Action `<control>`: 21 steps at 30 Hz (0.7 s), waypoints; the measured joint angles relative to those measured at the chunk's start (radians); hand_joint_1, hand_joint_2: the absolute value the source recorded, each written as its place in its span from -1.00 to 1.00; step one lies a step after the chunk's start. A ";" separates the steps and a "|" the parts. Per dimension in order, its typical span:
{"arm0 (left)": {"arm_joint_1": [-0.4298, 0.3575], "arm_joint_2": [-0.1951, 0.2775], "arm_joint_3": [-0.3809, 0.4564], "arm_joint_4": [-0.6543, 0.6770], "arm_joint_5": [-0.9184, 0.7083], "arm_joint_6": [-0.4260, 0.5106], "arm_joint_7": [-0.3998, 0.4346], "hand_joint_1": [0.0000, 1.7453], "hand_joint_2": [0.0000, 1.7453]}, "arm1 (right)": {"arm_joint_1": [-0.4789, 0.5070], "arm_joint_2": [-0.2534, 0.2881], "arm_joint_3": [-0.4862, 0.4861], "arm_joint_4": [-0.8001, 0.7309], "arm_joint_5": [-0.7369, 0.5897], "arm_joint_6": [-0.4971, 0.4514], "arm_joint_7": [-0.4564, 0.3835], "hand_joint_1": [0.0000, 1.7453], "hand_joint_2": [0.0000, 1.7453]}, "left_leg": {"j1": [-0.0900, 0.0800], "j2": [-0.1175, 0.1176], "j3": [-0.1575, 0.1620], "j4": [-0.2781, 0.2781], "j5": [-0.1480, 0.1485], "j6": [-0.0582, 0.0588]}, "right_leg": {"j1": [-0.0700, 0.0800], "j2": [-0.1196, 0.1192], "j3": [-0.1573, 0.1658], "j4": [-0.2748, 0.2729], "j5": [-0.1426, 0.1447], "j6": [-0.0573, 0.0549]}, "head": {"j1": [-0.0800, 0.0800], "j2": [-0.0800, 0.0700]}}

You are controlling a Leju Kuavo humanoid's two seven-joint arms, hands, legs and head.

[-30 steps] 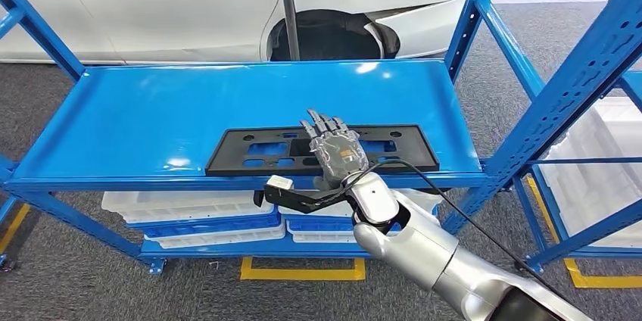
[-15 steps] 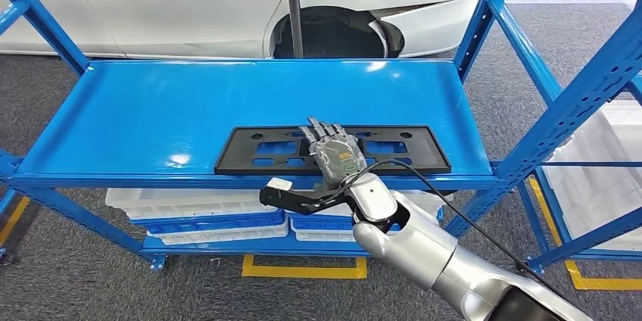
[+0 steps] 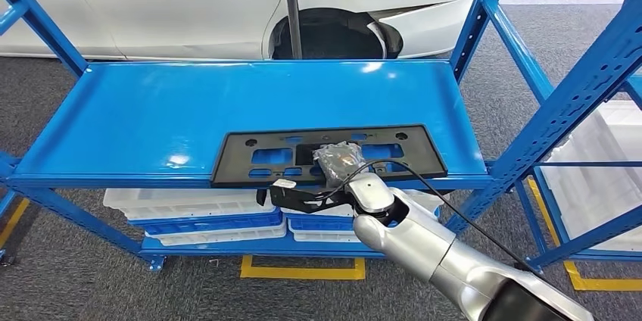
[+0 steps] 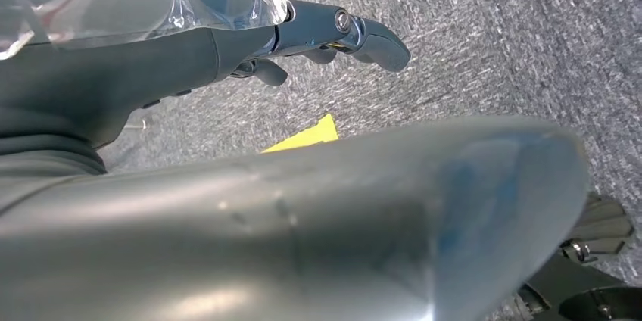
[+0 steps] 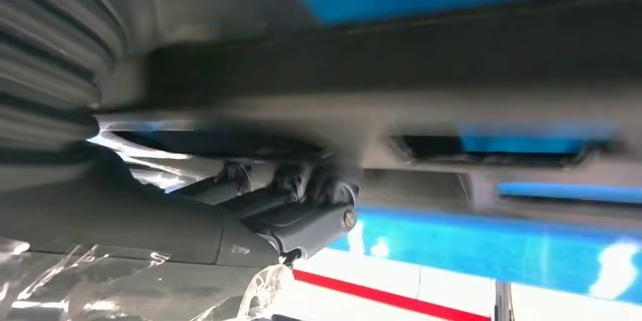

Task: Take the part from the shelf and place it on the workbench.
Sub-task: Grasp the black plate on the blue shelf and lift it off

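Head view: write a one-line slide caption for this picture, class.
Right robot hand curls over the flat black plastic frame part at the front edge of the glossy blue metal shelf.

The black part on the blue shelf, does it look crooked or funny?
A little. The black part lies slightly askew, its near edge overhanging the blue shelf's front lip where the right hand curls over it. Nothing looks broken or spilled.

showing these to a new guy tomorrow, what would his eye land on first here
Most likely the bright blue shelf across the head view, with the flat black part lying at its front edge. Next, the silver right arm rising from below, its right hand curled over the part's middle. Behind the shelf stands a white car.
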 joint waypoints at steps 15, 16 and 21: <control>0.001 0.000 0.000 0.000 -0.015 -0.005 -0.079 -1.00 0.50 | -0.021 -0.002 0.013 0.023 0.000 -0.034 -0.006 1.00 1.00 | 0.001 0.000 0.001 0.001 0.001 -0.001 | 0.000 -0.001 0.002 0.000 0.001 0.000 | 0.000 0.000; 0.001 0.000 0.000 0.000 -0.017 -0.005 -0.088 -1.00 1.00 | -0.021 -0.003 0.013 0.023 0.000 -0.035 -0.006 1.00 1.00 | 0.001 0.000 0.001 0.001 0.001 -0.001 | 0.000 -0.001 0.002 0.000 0.000 0.000 | 0.000 0.000; 0.001 0.000 0.000 0.000 -0.012 -0.001 -0.124 -1.00 1.00 | -0.021 -0.011 0.013 0.023 0.002 -0.038 -0.005 1.00 1.00 | 0.001 0.000 0.001 0.000 0.001 -0.001 | 0.000 -0.001 0.002 0.000 0.000 0.000 | 0.000 0.000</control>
